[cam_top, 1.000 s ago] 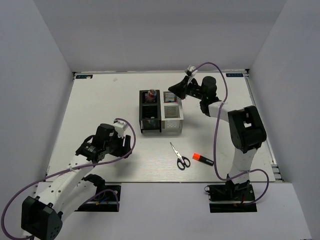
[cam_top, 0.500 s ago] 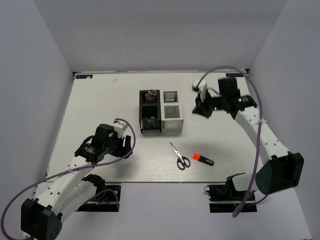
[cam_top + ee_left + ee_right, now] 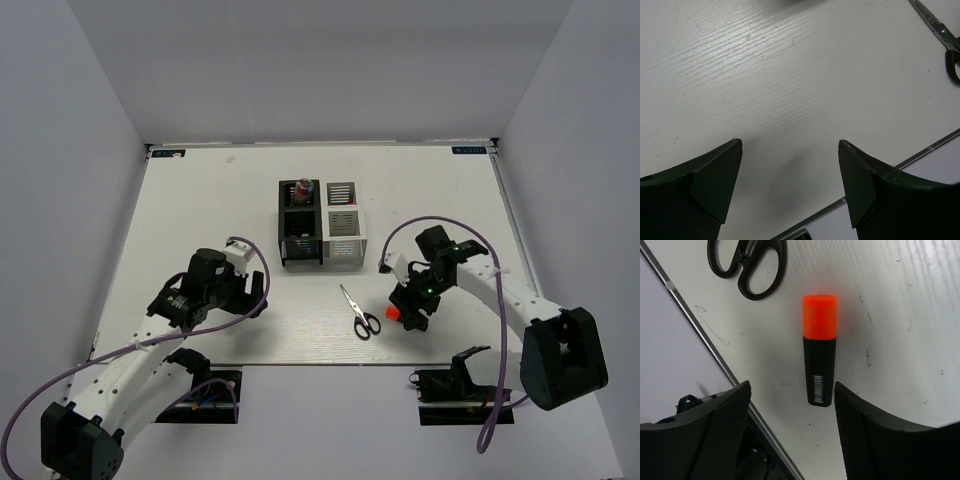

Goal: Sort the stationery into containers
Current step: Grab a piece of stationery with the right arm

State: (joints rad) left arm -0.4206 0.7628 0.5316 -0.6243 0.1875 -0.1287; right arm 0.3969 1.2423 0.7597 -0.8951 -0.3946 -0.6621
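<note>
So the right arm has swung away from the back of the counter, where it was up by the white organiser a second ago. Now it's down at the near edge with the right tool right over the orange marker. The left arm has barely budged.

In the right wrist view, the right tool is spread wide with nothing in it. The orange marker lies flat on the counter in the gap between the fingers, a bit closer to one side and touched by neither. The scissors sit just beside it, handles toward the camera.

The left tool is wide open too, empty, hovering over bare counter with the scissors off in the corner of its view.

Progress-wise, we reckon we're mostly through. The black organiser has a few bits standing in its back compartment, one of them pinkish. We can't tell what's in the white one from up here. The only things loose on the counter are the scissors and that marker, so two items to go, and the marker looks like the one in hand.
</note>
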